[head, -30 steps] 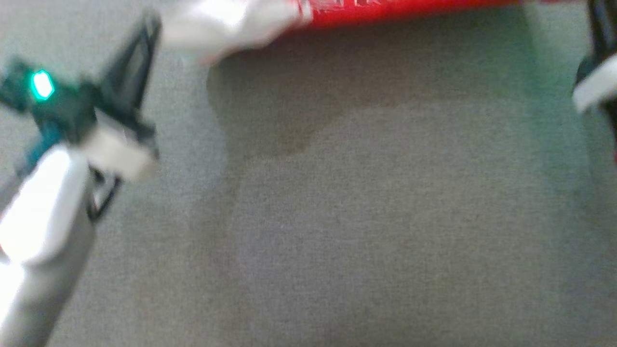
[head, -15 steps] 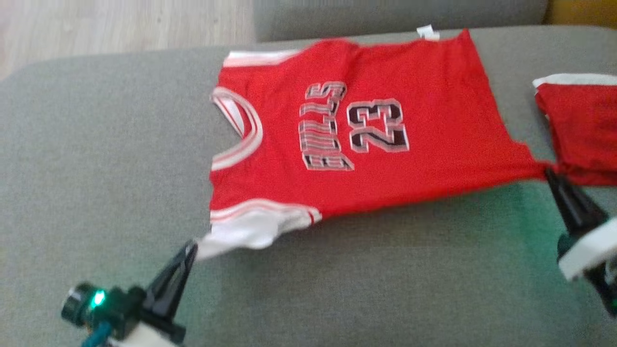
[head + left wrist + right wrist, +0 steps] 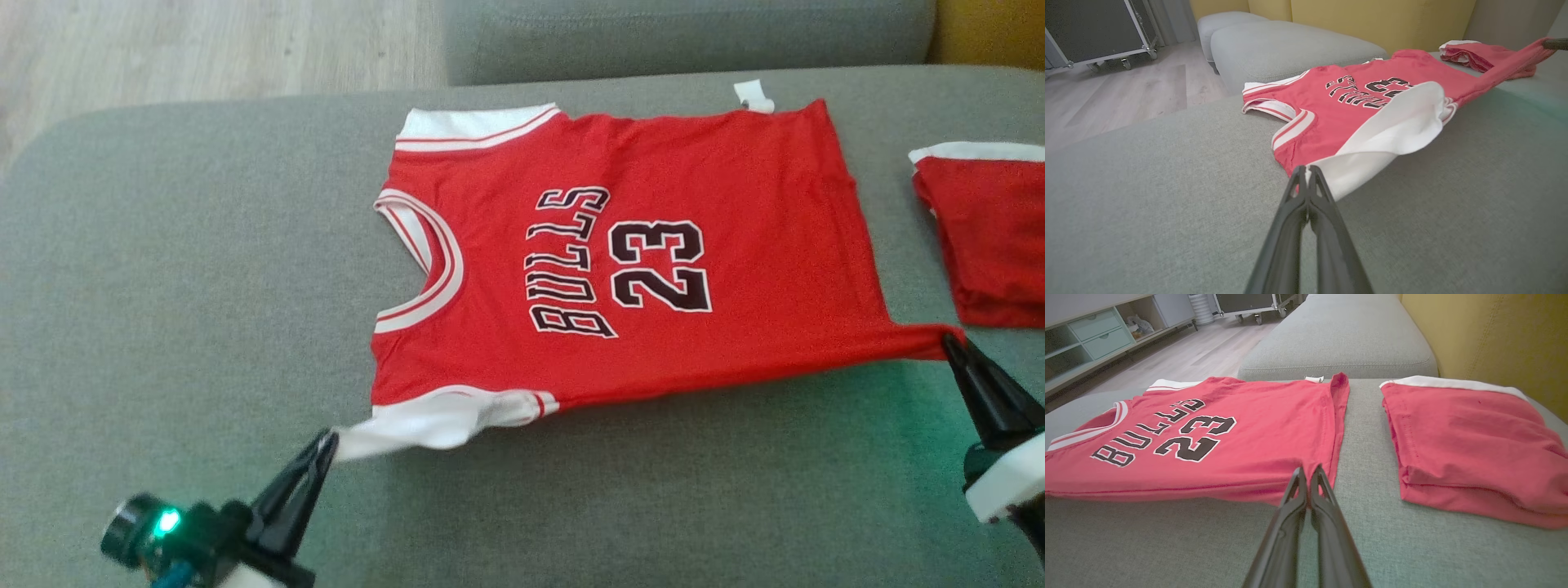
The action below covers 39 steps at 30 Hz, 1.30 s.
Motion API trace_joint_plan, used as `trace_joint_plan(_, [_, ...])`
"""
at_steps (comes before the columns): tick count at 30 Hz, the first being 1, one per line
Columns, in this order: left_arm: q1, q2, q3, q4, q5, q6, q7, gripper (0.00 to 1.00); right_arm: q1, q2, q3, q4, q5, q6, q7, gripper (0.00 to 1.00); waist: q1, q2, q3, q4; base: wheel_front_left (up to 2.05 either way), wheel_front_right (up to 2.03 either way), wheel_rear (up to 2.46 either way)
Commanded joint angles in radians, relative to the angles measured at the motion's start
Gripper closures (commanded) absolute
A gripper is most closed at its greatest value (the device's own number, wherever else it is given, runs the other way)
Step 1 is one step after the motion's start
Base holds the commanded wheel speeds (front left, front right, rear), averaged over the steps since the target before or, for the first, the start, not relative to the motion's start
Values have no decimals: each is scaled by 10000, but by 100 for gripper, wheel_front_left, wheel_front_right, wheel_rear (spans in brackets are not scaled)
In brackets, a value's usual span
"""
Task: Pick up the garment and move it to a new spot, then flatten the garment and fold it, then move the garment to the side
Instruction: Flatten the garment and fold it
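- Left gripper [image 3: 325, 441] is shut tight on the tip of the white sleeve [image 3: 424, 420] of the jersey [image 3: 620, 245]. It holds this tip a little above the seat cushion [image 3: 163, 286], toward the cushion's near edge.
- Right gripper [image 3: 951, 341] is also closed, with its two fingers pressed together on the near hem corner of the jersey, just over the right part of the cushion.
- The jersey is red, with "BULLS" and "23" in black letters outlined in white. It lies front side up in the middle of the cushion, with the neck toward the cushion's left end and the hem toward its right end.
- Most of the jersey rests flat on the cushion. Its near edge is pulled straight between the two grippers and is raised slightly from the cushion.
- One small white label [image 3: 753, 95] sticks out at the far hem corner, on the cushion's far side.
- One folded red garment [image 3: 992, 237] with a white band lies on the cushion's right end, near the hem but apart from it.
- Behind the cushion's far edge there is a second grey cushion [image 3: 686, 33], and beyond the far left corner a wooden floor [image 3: 204, 41].
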Motion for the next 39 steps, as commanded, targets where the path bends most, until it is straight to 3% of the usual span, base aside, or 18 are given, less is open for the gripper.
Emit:
trace_joint_plan(1, [-748, 372, 416, -217, 49, 39, 7, 100, 6, -312, -130, -227, -88, -7, 14, 100, 0, -1, 124, 22, 0, 0, 0])
trace_joint_plan(13, [-4431, 9, 191, 1369, 1098, -519, -182, 100, -1380, 355, -1142, -353, -708, -7, 1204, 100, 0, -1, 1460, 101, 0, 0, 0])
trace_joint_plan(27, [-7693, -1276, -359, 4216, 2033, -826, -512, 100, -3553, 774, -395, 902, -1019, -7, 1760, 100, 0, -1, 2515, 39, 0, 0, 0])
trace_joint_plan(28, [-7736, -1334, -334, 4257, 2052, -836, -514, 97, -3623, 810, -359, 1041, -1037, -7, 1689, 95, 0, -1, 2515, 33, 0, 0, 0])
trace_joint_plan(29, [-7741, -1389, -284, 4272, 2061, -837, -514, 84, -3676, 852, -303, 1170, -1049, -7, 1615, 89, 0, -1, 2490, 28, 0, 0, 0])
trace_joint_plan(30, [-7703, -1438, -192, 4257, 2063, -800, -515, 61, -3720, 908, -290, 1322, -1038, -7, 1530, 69, 0, -1, 2445, 18, 0, 0, 0])
trace_joint_plan(31, [-7625, -1482, -80, 4216, 2058, -736, -516, 0, -3754, 966, -283, 1470, -1034, -7, 1427, 31, 0, -1, 2387, 9, 0, 0, 0])
trace_joint_plan(32, [-7502, -1529, 66, 4139, 2036, -639, -516, 0, -3781, 1024, -287, 1614, -1052, -7, 1286, 0, 0, -1, 2308, -2, 0, 0, 0])
trace_joint_plan(39, [-5168, -2033, 1244, 3285, 1503, 162, -517, 0, -3456, 1392, -183, 2109, -993, -7, 264, 0, 0, -1, 1529, -111, 0, 0, 0])
